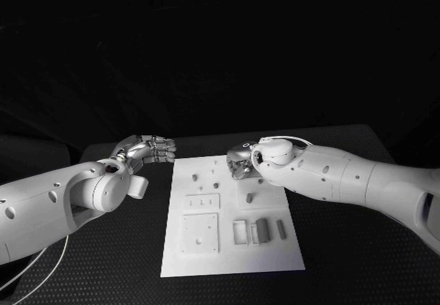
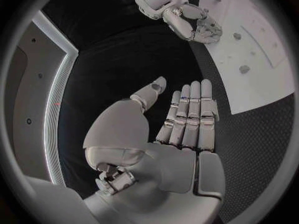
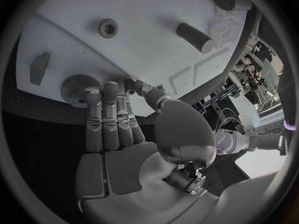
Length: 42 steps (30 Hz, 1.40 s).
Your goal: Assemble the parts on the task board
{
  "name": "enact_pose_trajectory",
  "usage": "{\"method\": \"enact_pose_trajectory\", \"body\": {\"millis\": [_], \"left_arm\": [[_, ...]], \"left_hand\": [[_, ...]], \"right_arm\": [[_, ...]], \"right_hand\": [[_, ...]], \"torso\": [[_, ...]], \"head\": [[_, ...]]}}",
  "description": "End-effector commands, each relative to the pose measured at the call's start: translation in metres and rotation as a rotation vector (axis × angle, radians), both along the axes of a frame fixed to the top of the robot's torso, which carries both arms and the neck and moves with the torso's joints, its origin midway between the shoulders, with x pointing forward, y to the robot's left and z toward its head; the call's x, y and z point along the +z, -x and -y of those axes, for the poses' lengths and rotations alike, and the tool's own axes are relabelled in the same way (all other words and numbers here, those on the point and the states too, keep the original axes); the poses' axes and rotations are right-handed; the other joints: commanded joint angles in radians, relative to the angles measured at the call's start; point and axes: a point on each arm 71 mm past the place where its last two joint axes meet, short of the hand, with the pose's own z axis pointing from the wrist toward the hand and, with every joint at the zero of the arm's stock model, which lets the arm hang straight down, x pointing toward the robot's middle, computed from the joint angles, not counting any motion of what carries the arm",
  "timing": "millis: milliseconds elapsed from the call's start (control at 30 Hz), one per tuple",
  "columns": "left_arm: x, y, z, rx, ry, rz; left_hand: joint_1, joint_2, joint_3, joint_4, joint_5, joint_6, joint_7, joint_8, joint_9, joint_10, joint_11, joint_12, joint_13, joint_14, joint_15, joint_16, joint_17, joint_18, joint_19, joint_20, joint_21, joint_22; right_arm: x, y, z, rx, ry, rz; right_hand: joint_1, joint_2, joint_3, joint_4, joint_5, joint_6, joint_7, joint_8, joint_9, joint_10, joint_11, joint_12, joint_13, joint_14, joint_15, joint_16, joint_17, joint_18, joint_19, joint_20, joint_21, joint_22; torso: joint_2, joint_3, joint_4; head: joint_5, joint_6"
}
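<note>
Black tabletop is seen beneath the white task board (image 1: 229, 264). Nothing is held by the right hand (image 1: 242, 163), fingers curled, tips beside a knurled round part (image 3: 79, 87) at the board's far end. A slip could occur if it is pinched off-centre. The left hand (image 1: 147, 149) is kept flat, empty, beside the board.

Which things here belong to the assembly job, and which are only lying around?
Job:
task board
grey parts standing on it, such as the round knurled one and the cylinder
right hand, over the board
left hand, beside the board

Just there:
black table
</note>
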Motion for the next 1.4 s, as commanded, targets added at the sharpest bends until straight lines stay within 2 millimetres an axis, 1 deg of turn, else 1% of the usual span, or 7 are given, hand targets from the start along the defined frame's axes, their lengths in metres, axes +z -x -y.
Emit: {"method": "enact_pose_trajectory", "body": {"millis": [33,367,533,1000,1033,1067,1400], "left_arm": [[0.002,0.0,0.003,-0.016,0.014,0.009],[0.002,0.0,0.003,-0.017,0.014,0.007],[0.002,0.0,0.003,-0.016,0.014,0.008],[0.003,-0.002,0.0,-0.006,0.011,0.012],[0.003,-0.002,0.0,-0.006,0.011,0.012],[0.003,-0.002,0.0,-0.006,0.011,0.013],[0.005,-0.003,0.0,-0.005,0.011,0.017]], "left_hand": [[-0.009,0.0,-0.006,0.0,0.001,0.004,-0.001,-0.005,-0.002,0.005,0.002,-0.007,-0.001,0.006,0.002,-0.005,0.001,0.015,0.005,-0.001,-0.006,-0.001],[-0.008,0.001,-0.006,0.0,0.001,0.005,-0.001,-0.006,-0.002,0.005,0.002,-0.008,-0.001,0.007,0.002,-0.006,0.002,0.015,0.006,-0.002,-0.007,-0.002],[-0.009,0.001,-0.006,-0.001,0.001,0.004,-0.001,-0.006,-0.003,0.005,0.002,-0.008,-0.002,0.007,0.002,-0.006,0.002,0.015,0.006,-0.002,-0.008,-0.002],[-0.008,0.001,-0.006,-0.001,0.001,0.005,0.0,-0.007,-0.003,0.006,0.002,-0.009,-0.002,0.007,0.002,-0.007,0.003,0.014,0.006,-0.003,-0.009,-0.002],[-0.008,0.001,-0.006,-0.001,0.001,0.005,0.0,-0.007,-0.004,0.006,0.002,-0.009,-0.002,0.007,0.002,-0.007,0.003,0.014,0.006,-0.003,-0.009,-0.003],[-0.008,0.001,-0.006,-0.001,0.001,0.005,0.0,-0.007,-0.004,0.006,0.002,-0.01,-0.002,0.007,0.002,-0.008,0.003,0.014,0.006,-0.003,-0.009,-0.003],[-0.008,0.001,-0.006,-0.001,0.001,0.005,-0.001,-0.007,-0.004,0.006,0.002,-0.01,-0.002,0.007,0.002,-0.008,0.004,0.014,0.007,-0.003,-0.01,-0.003]], "right_arm": [[-0.005,0.001,0.003,-0.007,0.023,0.003],[-0.006,0.001,0.002,-0.008,0.013,0.015],[-0.002,0.0,0.003,-0.01,-0.014,0.055],[0.009,0.002,-0.004,-0.007,-0.083,0.132],[0.01,0.001,-0.004,-0.009,-0.088,0.139],[0.011,0.0,-0.004,-0.009,-0.092,0.145],[0.015,-0.001,-0.018,0.002,-0.122,0.174]], "right_hand": [[0.021,0.007,0.012,-0.001,0.004,0.016,-0.005,0.01,0.01,0.015,-0.004,0.006,0.006,0.017,-0.011,0.005,-0.001,0.101,-0.001,-0.009,0.006,0.024],[0.019,0.012,0.023,0.0,0.004,0.03,-0.01,0.014,0.019,0.029,-0.009,0.009,0.013,0.02,-0.015,0.009,-0.001,0.101,-0.001,-0.01,0.016,0.024],[0.019,0.012,0.029,-0.001,0.004,0.04,-0.014,0.017,0.026,0.04,-0.013,0.011,0.017,0.026,-0.019,0.013,-0.001,0.101,0.002,-0.012,0.024,0.024],[0.015,0.008,0.042,-0.001,0.004,0.062,-0.023,0.02,0.042,0.063,-0.023,0.013,0.029,0.04,-0.029,0.034,0.007,0.101,0.013,-0.023,0.05,0.024],[0.015,0.007,0.047,0.0,0.023,0.065,-0.024,0.02,0.045,0.067,-0.023,0.013,0.031,0.041,-0.03,0.037,0.008,0.101,0.014,-0.025,0.054,0.024],[0.016,0.007,0.049,-0.001,0.026,0.067,-0.024,0.02,0.046,0.069,-0.025,0.013,0.032,0.041,-0.031,0.038,0.008,0.101,0.014,-0.026,0.056,0.024],[0.018,0.005,0.054,-0.002,0.033,0.07,-0.026,0.02,0.05,0.073,-0.026,0.012,0.035,0.043,-0.032,0.043,0.01,0.101,0.015,-0.028,0.062,0.024]], "torso": [[0.002,0.0009,0.0272],[0.005,0.0012,0.027],[0.006,0.0009,0.0265],[0.009,0.0024,0.0276],[0.009,0.0021,0.0279],[0.01,0.0024,0.0276],[0.011,0.0036,0.0271]], "head": [[0.0,0.0],[0.001,0.003],[0.002,0.006],[0.003,0.015],[0.003,0.016],[0.002,0.017],[0.003,0.022]]}}
